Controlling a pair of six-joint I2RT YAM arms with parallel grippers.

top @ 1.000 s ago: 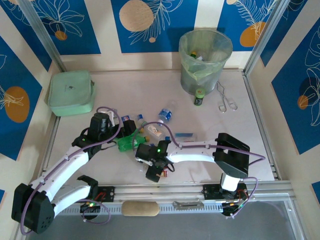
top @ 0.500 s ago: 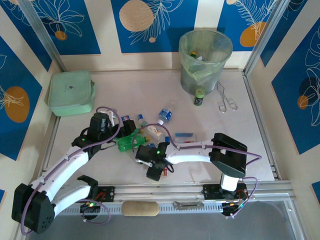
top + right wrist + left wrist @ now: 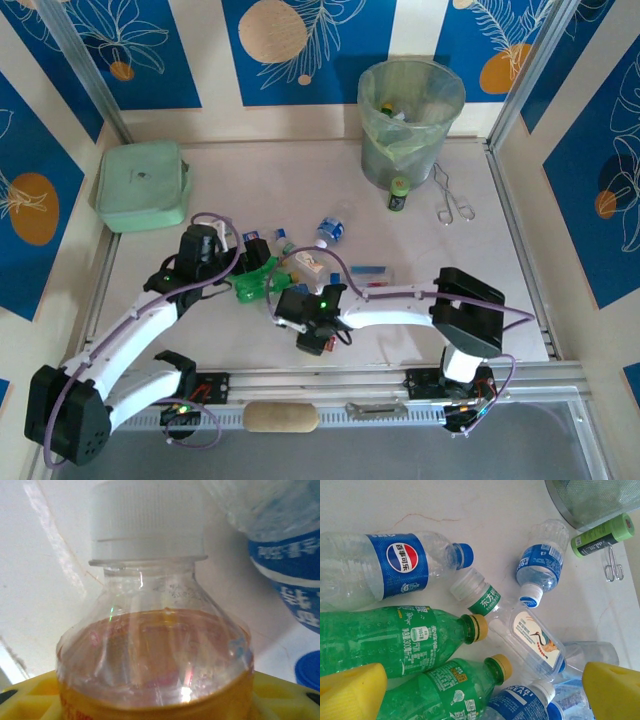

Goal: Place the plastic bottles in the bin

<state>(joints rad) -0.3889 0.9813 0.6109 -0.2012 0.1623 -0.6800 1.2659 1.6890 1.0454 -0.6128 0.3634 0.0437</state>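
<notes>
Left arm (image 3: 130, 335) is pointing forward-right, left gripper (image 3: 481, 690) hanging wide open over green bottles (image 3: 395, 640). Right arm (image 3: 390, 305) is lying bent leftward, right gripper (image 3: 312, 338) clamping white-capped bottle (image 3: 155, 645).

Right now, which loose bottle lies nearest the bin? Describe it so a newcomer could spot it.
Start at the grey bin at the table's far side and come nearer, past the short green-topped container. The first bottle met is a small clear bottle with a blue label, lying on its side. The other blue-labelled bottles lie deeper in the pile; this one is outermost, toward the bin.
</notes>
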